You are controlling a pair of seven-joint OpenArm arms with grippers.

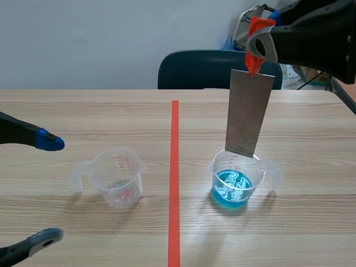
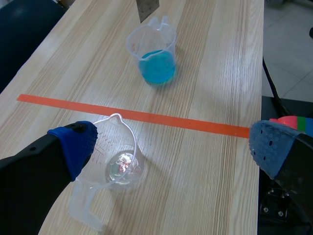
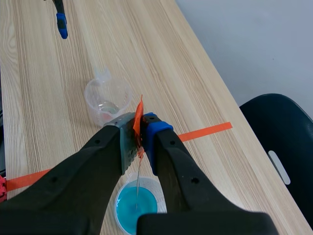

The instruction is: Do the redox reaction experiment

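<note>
My right gripper (image 3: pixel 139 134) was clamped on the orange-red tab (image 3: pixel 139 115) at the top of the metal strip (image 1: pixel 248 114), which hung down below my jaws at a slight tilt. Directly under them stood the beaker of blue solution (image 1: pixel 236 183). The strip's lower edge was at about its rim and, as far as I could tell, not yet in the liquid.

My left gripper (image 1: pixel 51 189) was spread wide and held nothing. The clear beaker (image 1: pixel 118 178), with only a little colourless liquid in it, stood near and below its fingers, untouched.

I judged the step in hand to be dipping the strip into the blue solution. The next move called for lowering it straight down, keeping the strip inside the rim so that it did not knock the light beaker over. It also called for a firm hold on the thin tab so that the strip did not slip from my jaws.
</note>
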